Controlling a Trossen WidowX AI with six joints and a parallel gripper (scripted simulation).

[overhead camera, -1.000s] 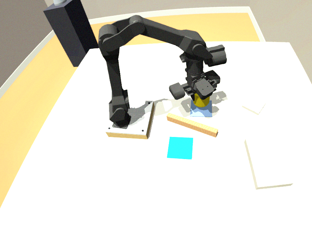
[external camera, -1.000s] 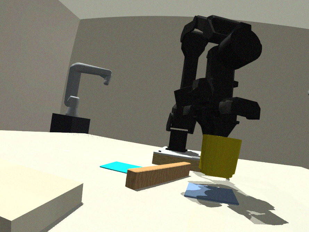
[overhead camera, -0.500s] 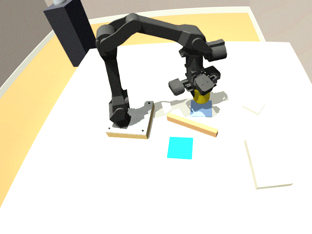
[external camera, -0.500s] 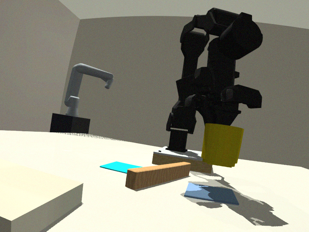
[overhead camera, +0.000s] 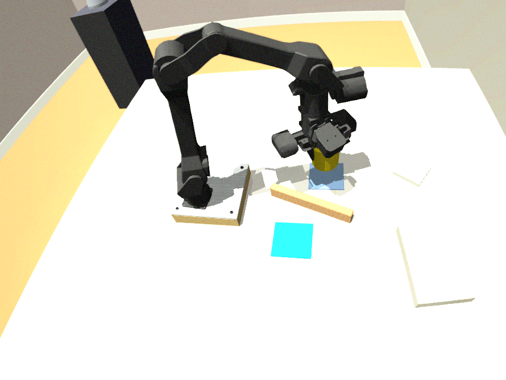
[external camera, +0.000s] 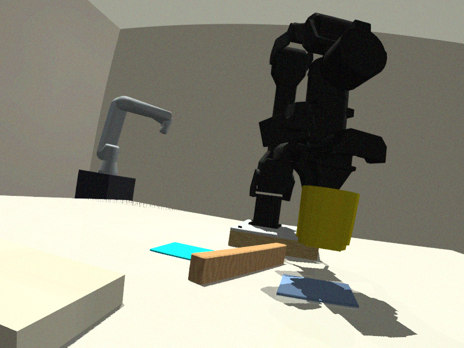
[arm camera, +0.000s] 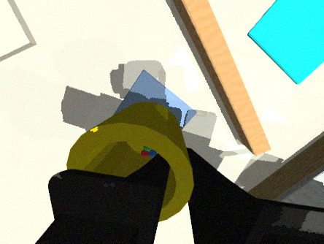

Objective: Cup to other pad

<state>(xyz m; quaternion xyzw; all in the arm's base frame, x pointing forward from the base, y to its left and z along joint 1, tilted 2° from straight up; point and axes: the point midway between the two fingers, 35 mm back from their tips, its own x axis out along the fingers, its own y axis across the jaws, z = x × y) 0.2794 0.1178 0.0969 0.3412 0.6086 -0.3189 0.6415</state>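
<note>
Gripper [arm camera: 166,172] pinches the yellow cup [external camera: 326,218] by its rim wall, 1 finger inside. Cup hangs above the blue pad [external camera: 317,291], tilted. Rigid, smooth, likely slippery; marbles [arm camera: 148,153] roll loose. Keep it upright.

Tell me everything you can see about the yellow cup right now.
The cup is a dull yellow, open-topped cylinder with a thick wall, plain and handleless. The gripper is shut on its rim, one finger inside, one outside. It hangs clear of the table, above the pale blue pad, touching nothing else and leaning slightly. Small red, green and blue marbles sit inside.
</note>
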